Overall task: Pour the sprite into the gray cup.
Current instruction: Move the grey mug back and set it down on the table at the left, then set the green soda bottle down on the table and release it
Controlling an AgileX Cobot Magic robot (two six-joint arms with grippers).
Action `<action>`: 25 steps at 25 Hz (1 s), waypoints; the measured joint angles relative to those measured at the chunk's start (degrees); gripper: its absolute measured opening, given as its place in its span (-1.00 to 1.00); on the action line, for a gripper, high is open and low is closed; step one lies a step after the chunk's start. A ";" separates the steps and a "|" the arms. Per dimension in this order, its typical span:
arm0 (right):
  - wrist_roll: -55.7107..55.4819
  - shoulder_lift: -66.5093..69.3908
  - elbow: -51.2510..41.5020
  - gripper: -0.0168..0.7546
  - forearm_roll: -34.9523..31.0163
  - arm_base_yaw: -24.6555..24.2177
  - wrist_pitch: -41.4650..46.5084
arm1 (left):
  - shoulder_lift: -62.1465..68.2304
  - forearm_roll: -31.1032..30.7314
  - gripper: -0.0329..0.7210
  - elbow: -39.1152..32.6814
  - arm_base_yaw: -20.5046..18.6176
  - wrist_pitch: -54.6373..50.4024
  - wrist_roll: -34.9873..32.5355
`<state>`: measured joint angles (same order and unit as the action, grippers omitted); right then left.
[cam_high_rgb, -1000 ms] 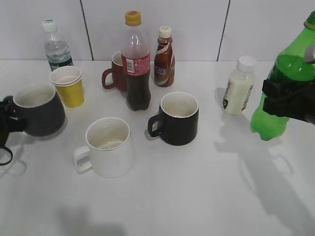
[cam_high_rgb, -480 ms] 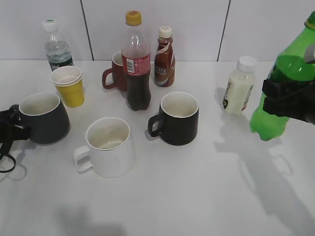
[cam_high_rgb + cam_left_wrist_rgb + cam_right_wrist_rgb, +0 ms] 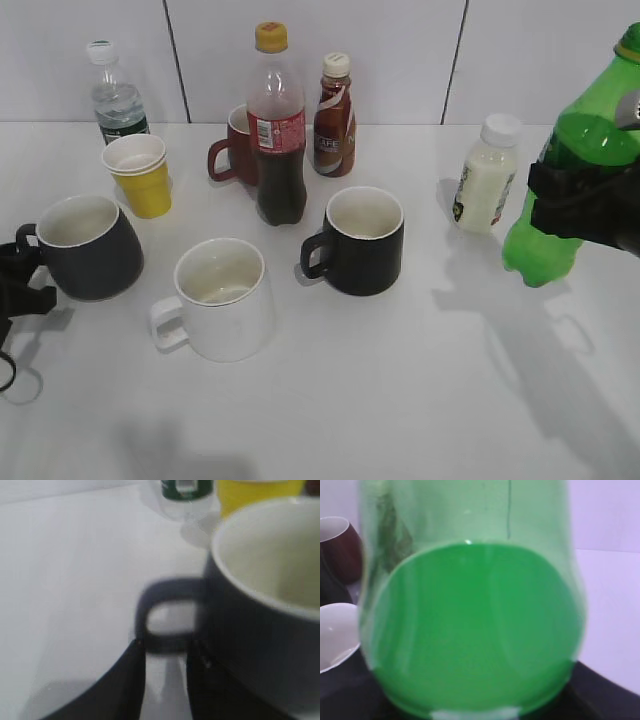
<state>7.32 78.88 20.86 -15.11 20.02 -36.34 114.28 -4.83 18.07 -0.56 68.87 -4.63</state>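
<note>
From my station I take the white mug (image 3: 215,300) as the reference; it stands nearest the exterior camera on the table (image 3: 400,400). Left of it and slightly farther back sits the gray cup (image 3: 88,248), upright on the table, handle pointing left toward the left gripper (image 3: 25,285). In the left wrist view the two dark fingers (image 3: 120,685) sit on either side of the handle's lower bar; I cannot tell whether they press it, though a gap shows between them. Right of the white mug and a little farther back is the black mug (image 3: 360,240). Far right of it, the right gripper (image 3: 585,205) is clamped around the sprite (image 3: 575,170), which hangs above the table, tilted, with its neck up and to the right. The right wrist view shows green liquid in the bottle's lower part. Behind the black mug stands the cola bottle (image 3: 277,130), with a brown bottle (image 3: 333,118) beside it and a red mug (image 3: 235,150) partly hidden. Farther left are a yellow cup (image 3: 140,175) and a water bottle (image 3: 115,95); a white bottle (image 3: 487,175) stands near the sprite.
</note>
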 joint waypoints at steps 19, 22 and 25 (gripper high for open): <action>-6.05 23.15 0.00 0.10 5.84 0.00 -27.52 | -17.87 -1.82 -0.28 -6.72 0.00 0.17 4.15; -6.84 23.75 -0.69 0.10 9.41 0.00 -28.50 | -20.92 -1.82 -0.28 -6.73 0.00 -0.07 4.17; -7.32 23.92 -1.68 0.10 9.99 0.00 -28.61 | -22.72 -1.82 -0.28 -6.73 0.00 -0.14 4.63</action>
<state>0.00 102.80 19.18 -5.11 20.02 -64.95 91.56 -6.65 11.34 -0.56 68.73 0.00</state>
